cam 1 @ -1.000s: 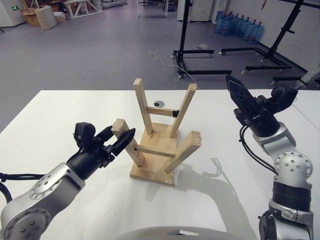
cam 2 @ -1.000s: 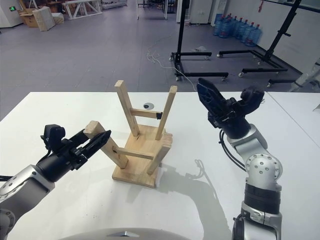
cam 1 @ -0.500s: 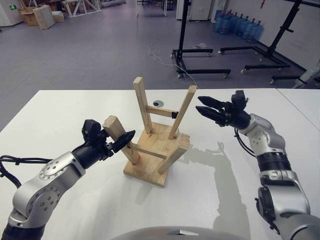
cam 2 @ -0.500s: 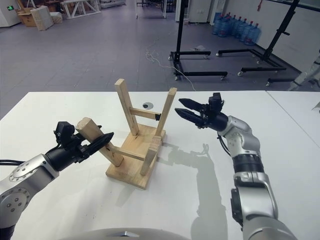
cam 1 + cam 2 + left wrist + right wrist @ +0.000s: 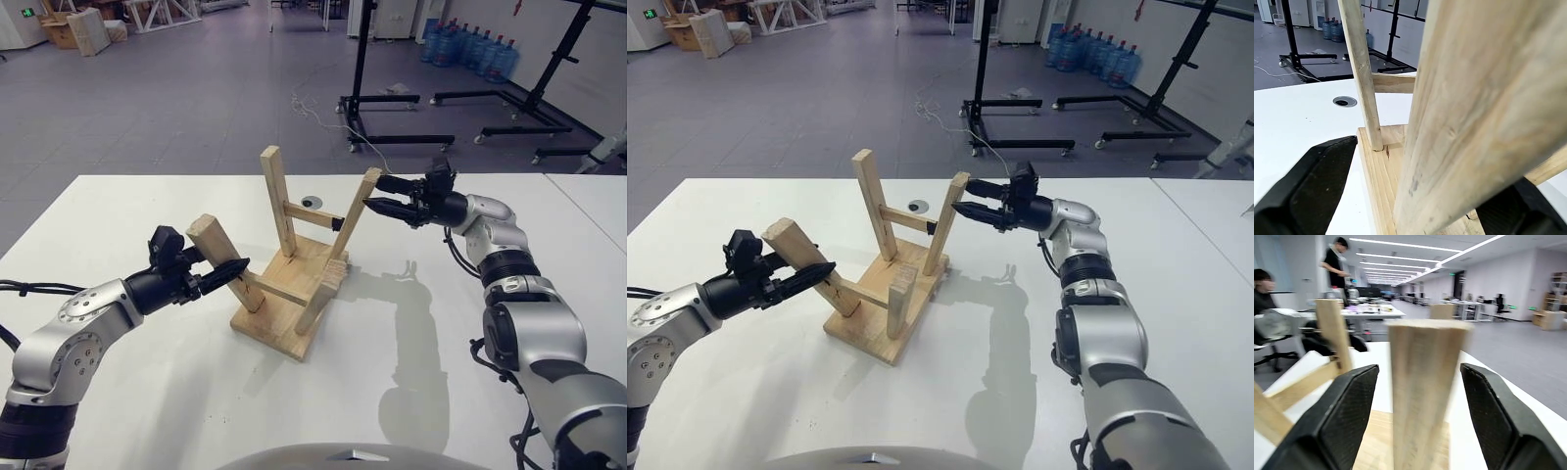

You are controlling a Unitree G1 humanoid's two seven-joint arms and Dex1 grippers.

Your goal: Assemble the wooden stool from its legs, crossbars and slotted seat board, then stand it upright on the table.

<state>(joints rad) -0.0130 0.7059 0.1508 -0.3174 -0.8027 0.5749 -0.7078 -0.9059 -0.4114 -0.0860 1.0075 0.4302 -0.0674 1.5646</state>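
Note:
The wooden stool [image 5: 294, 294] rests upside down on the white table [image 5: 441, 392], seat board [image 5: 266, 331] down and legs pointing up, with crossbars joining them. My left gripper [image 5: 233, 269] is part open around the near-left leg [image 5: 217, 253]; in the left wrist view that leg [image 5: 1474, 112] stands between the black fingers [image 5: 1308, 196]. My right gripper [image 5: 373, 193] is open at the top of the far-right leg [image 5: 355, 217], one finger on each side. In the right wrist view its pads [image 5: 1342, 416] flank that leg [image 5: 1422, 391] with gaps on both sides.
A round cable hole [image 5: 312, 203] sits in the table just behind the stool. Black wheeled stands [image 5: 392, 98] and water bottles [image 5: 470, 49] are on the floor beyond the table's far edge. Bare tabletop lies in front and to the right.
My right arm swung in from the right and brought its open gripper to the far-right leg's top. My left gripper pulled its leg leftward, and the stool slid and turned a little.

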